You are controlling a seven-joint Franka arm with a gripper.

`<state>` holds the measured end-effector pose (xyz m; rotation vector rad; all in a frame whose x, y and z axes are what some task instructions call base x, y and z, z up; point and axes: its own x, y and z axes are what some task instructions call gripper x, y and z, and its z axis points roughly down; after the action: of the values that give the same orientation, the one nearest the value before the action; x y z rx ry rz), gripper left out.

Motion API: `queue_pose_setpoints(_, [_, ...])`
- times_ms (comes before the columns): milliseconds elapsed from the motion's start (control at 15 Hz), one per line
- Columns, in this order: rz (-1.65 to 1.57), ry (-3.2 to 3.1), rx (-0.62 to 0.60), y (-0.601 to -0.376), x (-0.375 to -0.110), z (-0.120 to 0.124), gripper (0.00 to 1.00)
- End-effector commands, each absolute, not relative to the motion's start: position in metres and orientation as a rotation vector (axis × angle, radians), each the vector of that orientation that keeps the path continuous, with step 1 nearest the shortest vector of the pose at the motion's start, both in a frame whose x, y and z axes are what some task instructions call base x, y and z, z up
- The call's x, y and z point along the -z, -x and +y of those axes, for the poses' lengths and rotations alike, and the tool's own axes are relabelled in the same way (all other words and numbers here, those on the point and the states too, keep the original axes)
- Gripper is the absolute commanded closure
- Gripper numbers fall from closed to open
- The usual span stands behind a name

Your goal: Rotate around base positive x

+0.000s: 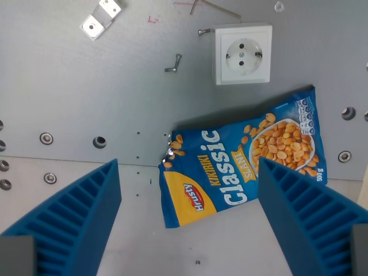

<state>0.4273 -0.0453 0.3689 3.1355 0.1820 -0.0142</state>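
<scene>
Fingers (190, 221) apart; one peanut bag (244, 158).

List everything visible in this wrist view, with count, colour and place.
Glossy blue and yellow peanut bag labelled Classic: one, lying flat and tilted, centre right, between the fingers.
Square white plastic wall socket: one, upper right, above the bag.
Bent shiny metal bracket: one, silver, top left.
Small loose metal screws: two, grey, one left of the socket, one at its top left corner.
Thin metal rod: one, grey, top edge.
Grey metal plate with bolt holes: one, under everything.
Pincer: one, open, with two ribbed blue fingers, one lower left, one lower right.
</scene>
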Motion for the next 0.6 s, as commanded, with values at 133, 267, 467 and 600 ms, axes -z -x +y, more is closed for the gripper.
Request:
queue_pose_setpoints(133, [0.184, -3.161, 0.002, -0.4267, -0.3718, -0.0453, 0.0])
queue_pose_setpoints(267, [0.186, -3.188, 0.0, -0.4267, -0.3718, -0.0453, 0.0])
queue_pose_setpoints(467, [0.188, -3.228, -0.004, -0.4267, -0.3718, -0.0453, 0.0])
queue_pose_setpoints(600, [0.19, -3.254, -0.006, -0.4267, -0.3718, -0.0453, 0.0])
